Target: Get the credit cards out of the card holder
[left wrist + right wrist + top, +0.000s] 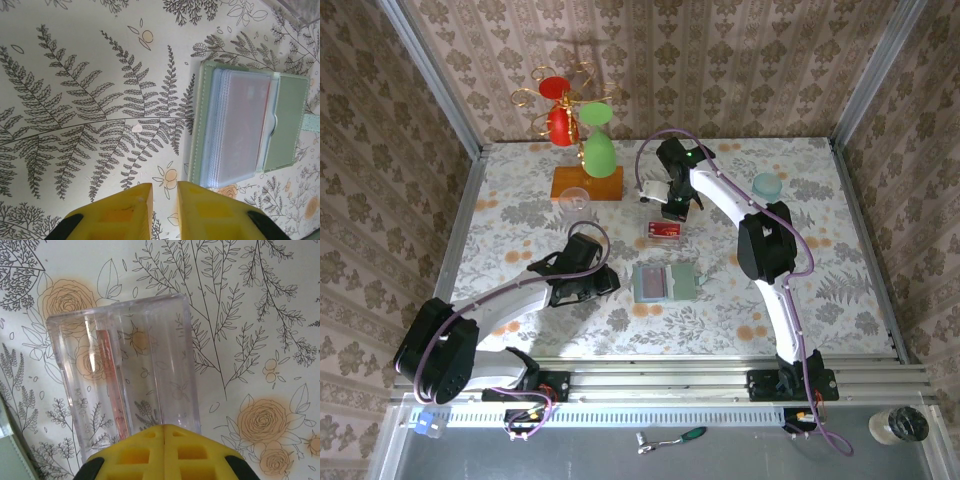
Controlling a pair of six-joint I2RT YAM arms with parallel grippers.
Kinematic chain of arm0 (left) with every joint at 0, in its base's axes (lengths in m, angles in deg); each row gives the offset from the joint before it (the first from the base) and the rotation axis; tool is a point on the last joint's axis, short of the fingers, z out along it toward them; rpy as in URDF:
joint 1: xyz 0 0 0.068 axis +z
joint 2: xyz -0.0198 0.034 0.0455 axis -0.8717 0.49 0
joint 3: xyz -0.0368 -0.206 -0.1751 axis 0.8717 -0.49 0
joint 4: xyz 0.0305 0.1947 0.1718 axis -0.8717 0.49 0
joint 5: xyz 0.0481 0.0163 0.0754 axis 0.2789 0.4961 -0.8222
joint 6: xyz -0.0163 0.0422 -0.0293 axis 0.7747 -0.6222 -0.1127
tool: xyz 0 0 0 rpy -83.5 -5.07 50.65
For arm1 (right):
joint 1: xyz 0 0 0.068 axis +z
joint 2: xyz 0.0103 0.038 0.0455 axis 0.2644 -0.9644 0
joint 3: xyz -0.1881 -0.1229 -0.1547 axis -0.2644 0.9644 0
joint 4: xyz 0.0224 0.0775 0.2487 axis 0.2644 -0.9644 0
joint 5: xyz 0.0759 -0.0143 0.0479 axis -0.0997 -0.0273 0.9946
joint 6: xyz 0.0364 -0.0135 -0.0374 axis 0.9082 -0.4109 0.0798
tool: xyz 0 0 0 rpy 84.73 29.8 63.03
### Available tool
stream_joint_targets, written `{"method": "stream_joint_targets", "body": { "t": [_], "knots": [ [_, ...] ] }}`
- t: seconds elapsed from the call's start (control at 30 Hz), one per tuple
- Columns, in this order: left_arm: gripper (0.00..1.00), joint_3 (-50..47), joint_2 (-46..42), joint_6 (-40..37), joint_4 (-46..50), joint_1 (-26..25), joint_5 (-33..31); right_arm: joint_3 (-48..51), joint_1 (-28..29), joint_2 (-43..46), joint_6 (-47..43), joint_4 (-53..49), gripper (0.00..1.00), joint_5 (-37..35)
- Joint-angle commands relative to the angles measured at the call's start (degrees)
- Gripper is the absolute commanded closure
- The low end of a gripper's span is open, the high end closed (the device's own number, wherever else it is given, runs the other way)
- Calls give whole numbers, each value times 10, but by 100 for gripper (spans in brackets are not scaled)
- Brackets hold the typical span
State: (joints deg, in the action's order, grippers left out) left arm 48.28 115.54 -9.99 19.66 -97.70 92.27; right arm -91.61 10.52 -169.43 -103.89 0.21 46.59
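The card holder (666, 283) lies open on the table, pale green, in front of my left gripper (165, 186). A stack of clear sleeves (240, 132) fills its left half, and a reddish credit card (248, 107) shows through the top sleeve. The left gripper (610, 283) sits just left of the holder, its yellow fingers a narrow gap apart with nothing between them. My right gripper (165, 427) is shut and empty, its tips over the near end of a clear plastic tray (150, 330). A red card (111, 385) stands on edge in that tray (664, 231).
A wooden base (588, 184) with red and green ornaments on gold wire stands at the back left. A small clear dish (575, 197) lies beside it, and a pale teal cup (766, 185) is at the back right. Patterned walls enclose the table.
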Motion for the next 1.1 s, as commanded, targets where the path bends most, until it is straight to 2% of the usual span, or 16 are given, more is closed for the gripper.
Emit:
{"method": "stream_joint_targets", "body": {
  "t": [0.0, 0.53, 0.8, 1.07],
  "knots": [
    [80, -9, -13, 4, -2, 3, 4, 18, 7, 17, 10, 18, 100, -9],
    [80, -8, -10, 5, -8, 1, 6, 42, 11, 54, 31, 50, 98, -27],
    [80, 5, 21, 1, -39, -12, 11, 155, 28, 144, 160, 124, 96, -28],
    [81, 23, 77, 4, -89, -27, 24, 318, 53, 256, 365, 209, 95, -10]
  ]
}}
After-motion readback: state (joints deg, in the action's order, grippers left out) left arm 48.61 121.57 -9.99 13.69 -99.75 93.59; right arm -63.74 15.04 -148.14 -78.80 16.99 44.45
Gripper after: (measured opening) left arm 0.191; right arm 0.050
